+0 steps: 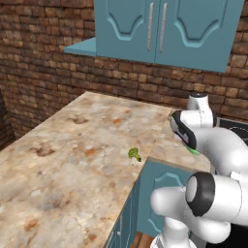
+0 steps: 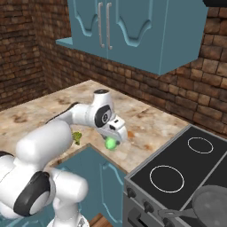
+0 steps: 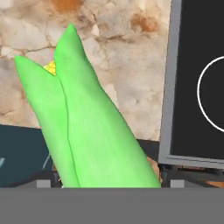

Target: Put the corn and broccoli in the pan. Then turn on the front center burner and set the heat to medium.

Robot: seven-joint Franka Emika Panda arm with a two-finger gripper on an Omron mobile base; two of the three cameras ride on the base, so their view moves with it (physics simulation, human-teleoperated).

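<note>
A: Where's the corn [image 3: 83, 131]?

B: Clamped in the tool [image 2: 114, 141], lifted clear of the tabletop [image 1: 63, 145]. From the right base camera it shows as a green lump between the fingers, above the tabletop's front edge. The hand camera sees its green husk with a bit of yellow at the split tip.

A: And the broccoli [image 1: 134, 154]?

B: Lying on the tabletop near its front edge, just left of the arm.

A: The pan [image 2: 212, 205]?

B: On the black cooktop [image 2: 177, 164], at its near right, handle pointing left. Well apart from the corn.
</note>
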